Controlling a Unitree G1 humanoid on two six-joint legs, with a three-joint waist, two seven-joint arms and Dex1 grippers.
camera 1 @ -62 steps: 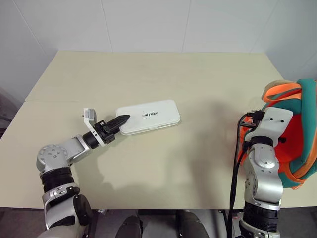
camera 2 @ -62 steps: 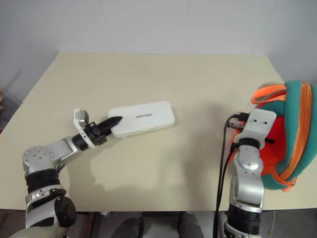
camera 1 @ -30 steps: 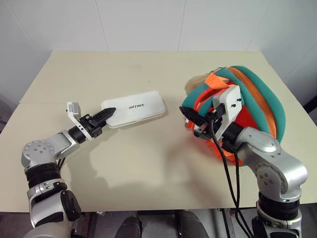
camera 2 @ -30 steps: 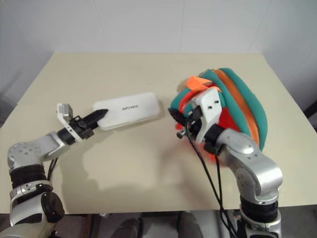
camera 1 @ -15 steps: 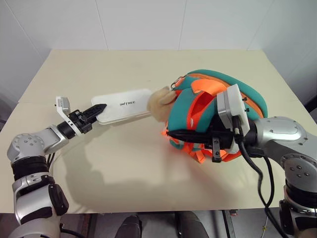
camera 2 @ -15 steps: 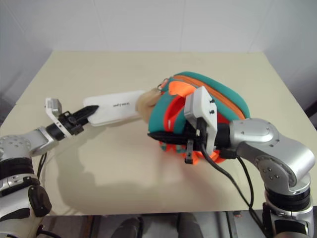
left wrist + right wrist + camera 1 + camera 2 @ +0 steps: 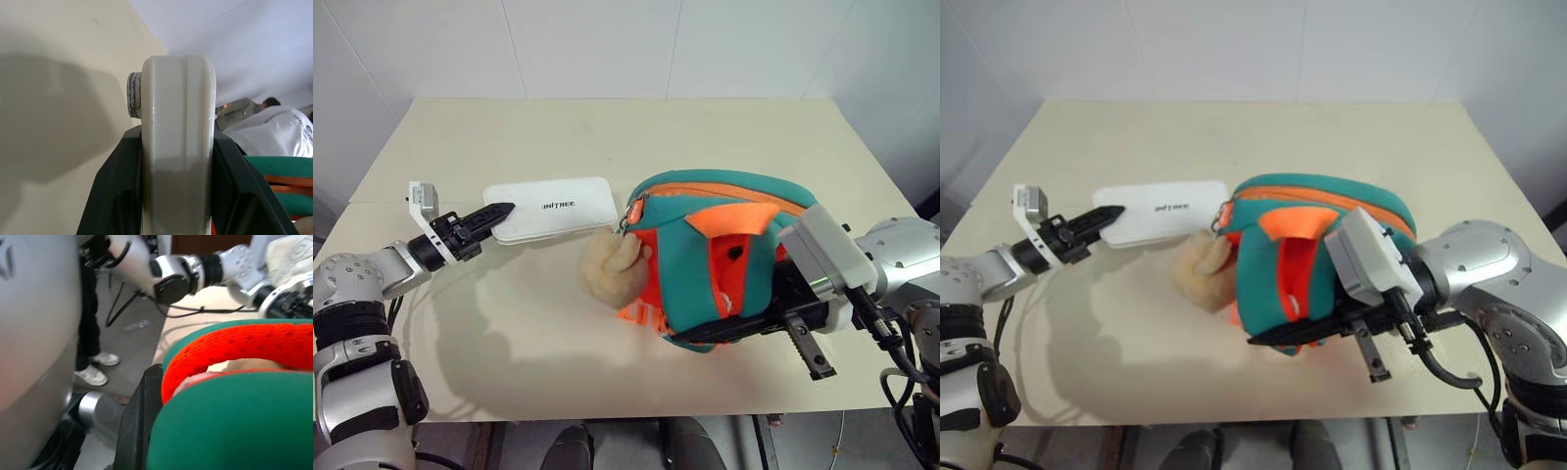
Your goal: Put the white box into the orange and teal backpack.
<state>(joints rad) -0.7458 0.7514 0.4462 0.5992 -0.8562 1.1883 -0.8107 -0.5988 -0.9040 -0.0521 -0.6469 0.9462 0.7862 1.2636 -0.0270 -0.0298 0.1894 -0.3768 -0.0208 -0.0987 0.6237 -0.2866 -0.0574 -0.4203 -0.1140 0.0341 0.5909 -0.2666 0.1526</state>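
Table (image 7: 607,127), pale beige, carries the whole job and lies bare at its far side. Orange and teal backpack (image 7: 724,250) is the biggest item, held above the near right part of the tabletop and turned so that its orange zipper line runs along the top toward the box; judged, this brings its mouth round to face what has to go in. Whether the zipper stands open cannot be told. Right gripper (image 7: 1268,340) is clamped shut on the bag's lower edge; in the right wrist view one black finger (image 7: 139,426) lies against the teal fabric with an orange mesh strap above it. That low grip seems meant to carry the soft bag from below while leaving its top free. White box (image 7: 553,207) comes next in size: flat, lettering up, lifted just off the table at far left, its right end close to the backpack's zipper corner but apart from it. Left gripper (image 7: 499,210) pinches the box's short left end, both fingers closed on its thin edge, plain in the left wrist view (image 7: 178,161). Holding it by the end leaves the long body free to slide in lengthwise. Beige plush charm (image 7: 612,274) hangs off the bag's left side, below the box.
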